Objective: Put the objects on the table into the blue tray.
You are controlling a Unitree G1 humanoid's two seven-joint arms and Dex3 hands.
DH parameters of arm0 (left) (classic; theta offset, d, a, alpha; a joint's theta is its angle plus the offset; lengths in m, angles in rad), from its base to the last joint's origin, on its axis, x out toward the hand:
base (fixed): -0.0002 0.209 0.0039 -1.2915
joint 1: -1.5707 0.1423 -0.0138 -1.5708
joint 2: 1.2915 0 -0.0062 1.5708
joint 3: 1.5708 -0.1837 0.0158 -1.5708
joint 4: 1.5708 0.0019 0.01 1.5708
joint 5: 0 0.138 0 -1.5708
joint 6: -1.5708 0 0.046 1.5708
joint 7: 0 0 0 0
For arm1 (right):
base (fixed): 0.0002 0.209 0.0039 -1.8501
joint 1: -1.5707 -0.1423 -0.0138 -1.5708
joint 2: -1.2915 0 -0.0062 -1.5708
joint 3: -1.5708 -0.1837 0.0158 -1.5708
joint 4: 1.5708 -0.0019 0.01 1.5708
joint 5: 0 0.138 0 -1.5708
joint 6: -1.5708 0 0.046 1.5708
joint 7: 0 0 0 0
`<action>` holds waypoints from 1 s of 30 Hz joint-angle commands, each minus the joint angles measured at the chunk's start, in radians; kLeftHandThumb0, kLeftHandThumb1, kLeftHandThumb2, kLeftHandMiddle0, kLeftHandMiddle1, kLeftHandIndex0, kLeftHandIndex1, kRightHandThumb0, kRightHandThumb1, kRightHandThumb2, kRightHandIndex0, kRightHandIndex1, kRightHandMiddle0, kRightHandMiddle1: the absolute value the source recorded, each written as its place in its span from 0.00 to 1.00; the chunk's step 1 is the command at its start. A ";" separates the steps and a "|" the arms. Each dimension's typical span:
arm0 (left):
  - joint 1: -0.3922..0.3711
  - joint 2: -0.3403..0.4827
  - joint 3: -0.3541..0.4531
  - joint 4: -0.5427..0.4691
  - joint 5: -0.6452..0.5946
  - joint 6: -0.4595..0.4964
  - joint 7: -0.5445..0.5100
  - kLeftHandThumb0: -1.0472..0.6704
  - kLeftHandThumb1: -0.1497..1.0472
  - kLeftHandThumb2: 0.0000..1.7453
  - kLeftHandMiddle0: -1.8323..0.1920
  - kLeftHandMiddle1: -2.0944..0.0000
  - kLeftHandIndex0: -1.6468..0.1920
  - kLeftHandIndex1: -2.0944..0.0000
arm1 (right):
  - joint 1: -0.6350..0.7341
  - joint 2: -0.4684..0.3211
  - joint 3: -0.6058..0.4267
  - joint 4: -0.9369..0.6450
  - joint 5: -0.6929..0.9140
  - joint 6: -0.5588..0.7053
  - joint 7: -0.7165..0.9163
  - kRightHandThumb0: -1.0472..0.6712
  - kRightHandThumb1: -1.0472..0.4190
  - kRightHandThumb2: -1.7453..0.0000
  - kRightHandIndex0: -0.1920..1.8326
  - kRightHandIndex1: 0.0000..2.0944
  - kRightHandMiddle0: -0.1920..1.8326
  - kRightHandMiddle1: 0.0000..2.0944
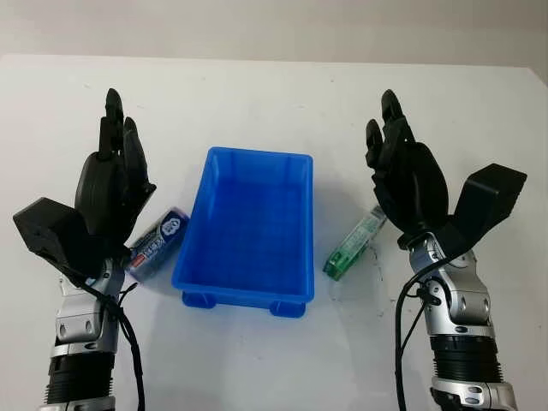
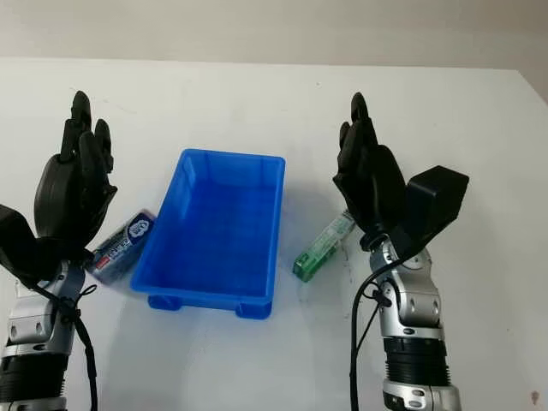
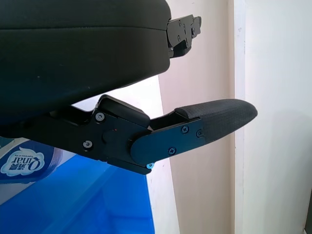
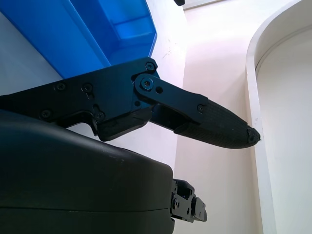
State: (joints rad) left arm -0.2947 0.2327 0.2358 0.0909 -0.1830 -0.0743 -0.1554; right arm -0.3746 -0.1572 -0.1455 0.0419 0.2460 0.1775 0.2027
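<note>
A blue tray (image 1: 293, 163) sits in the middle of the white table with nothing inside. A blue and white tissue pack (image 1: 159, 239) lies just left of the tray, partly hidden behind my left hand (image 1: 111, 171). A green packet (image 1: 352, 244) lies just right of the tray, beside my right hand (image 1: 402, 167). Both hands are raised above the table, open and holding nothing. The tissue pack (image 3: 22, 161) and the tray (image 3: 87, 204) also appear in the left wrist view, and the tray (image 4: 92, 29) in the right wrist view.
The white table (image 1: 274, 94) stretches back to a pale wall. Its right edge (image 1: 535, 73) runs near the far right corner.
</note>
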 commanded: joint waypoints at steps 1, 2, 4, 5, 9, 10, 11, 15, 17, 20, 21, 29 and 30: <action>0.000 0.007 0.002 -0.016 0.005 -0.013 0.002 0.11 1.00 0.43 1.00 1.00 1.00 1.00 | -0.005 0.001 -0.003 -0.014 0.004 -0.007 0.000 0.14 0.00 0.52 0.00 0.00 0.00 0.00; 0.002 0.007 0.003 -0.018 0.003 -0.010 0.002 0.11 1.00 0.43 1.00 1.00 1.00 1.00 | -0.004 0.001 -0.003 -0.016 0.004 -0.005 -0.001 0.14 0.00 0.52 0.00 0.00 0.00 0.00; 0.004 0.006 0.004 -0.019 0.000 -0.008 0.000 0.11 1.00 0.42 1.00 1.00 1.00 1.00 | -0.006 0.001 -0.002 -0.015 0.004 -0.001 -0.002 0.14 0.00 0.53 0.00 0.00 0.00 0.00; 0.005 0.007 0.003 -0.020 0.000 -0.007 0.000 0.11 1.00 0.42 1.00 1.00 1.00 1.00 | -0.008 0.000 -0.001 -0.014 0.004 0.001 -0.001 0.14 0.00 0.53 0.00 0.00 0.00 0.00; 0.002 0.008 0.001 -0.022 0.007 0.003 0.007 0.12 1.00 0.42 1.00 1.00 1.00 1.00 | -0.016 -0.002 0.002 -0.006 0.001 0.006 0.000 0.14 0.00 0.53 0.00 0.00 0.00 0.00; 0.000 0.009 0.000 -0.020 0.008 0.002 0.007 0.12 1.00 0.42 1.00 1.00 1.00 1.00 | -0.017 -0.003 0.003 -0.004 0.000 0.005 0.002 0.14 0.00 0.53 0.00 0.00 0.00 0.00; -0.001 0.010 0.000 -0.018 0.008 0.001 0.006 0.12 1.00 0.42 1.00 1.00 1.00 1.00 | -0.018 -0.004 0.003 -0.003 0.000 0.004 0.004 0.14 0.00 0.53 0.00 0.00 0.00 0.00; -0.002 0.011 0.003 -0.014 0.010 -0.005 0.006 0.11 1.00 0.42 1.00 1.00 1.00 1.00 | -0.021 -0.018 -0.008 -0.004 0.018 0.009 0.030 0.14 0.00 0.52 0.00 0.00 0.00 0.00; -0.001 0.011 0.006 -0.014 0.008 -0.013 0.002 0.11 1.00 0.42 1.00 1.00 1.00 1.00 | -0.027 -0.033 -0.018 -0.009 0.032 0.018 0.052 0.14 0.00 0.53 0.00 0.00 0.00 0.00; 0.005 0.012 0.008 -0.021 0.008 -0.011 0.002 0.11 1.00 0.43 1.00 1.00 1.00 1.00 | -0.045 -0.090 -0.019 -0.006 0.017 -0.002 0.100 0.13 0.00 0.57 0.00 0.00 0.00 0.00; 0.007 0.013 0.009 -0.023 0.008 -0.010 0.001 0.11 1.00 0.43 1.00 1.00 1.00 1.00 | -0.053 -0.117 -0.019 -0.005 0.013 -0.010 0.126 0.13 0.00 0.58 0.00 0.00 0.00 0.00; 0.007 0.018 0.010 -0.028 0.007 -0.001 -0.007 0.12 1.00 0.43 1.00 1.00 1.00 1.00 | -0.142 -0.376 -0.003 0.021 -0.080 -0.037 0.318 0.08 0.00 0.85 0.00 0.00 0.00 0.01; 0.006 0.018 0.010 -0.028 0.007 0.000 -0.007 0.12 1.00 0.43 1.00 1.00 1.00 1.00 | -0.153 -0.406 0.003 0.028 -0.097 -0.045 0.340 0.08 0.00 0.90 0.00 0.00 0.01 0.01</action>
State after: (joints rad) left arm -0.2925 0.2354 0.2420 0.0763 -0.1753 -0.0750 -0.1591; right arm -0.5070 -0.5278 -0.1512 0.0603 0.1622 0.1500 0.5255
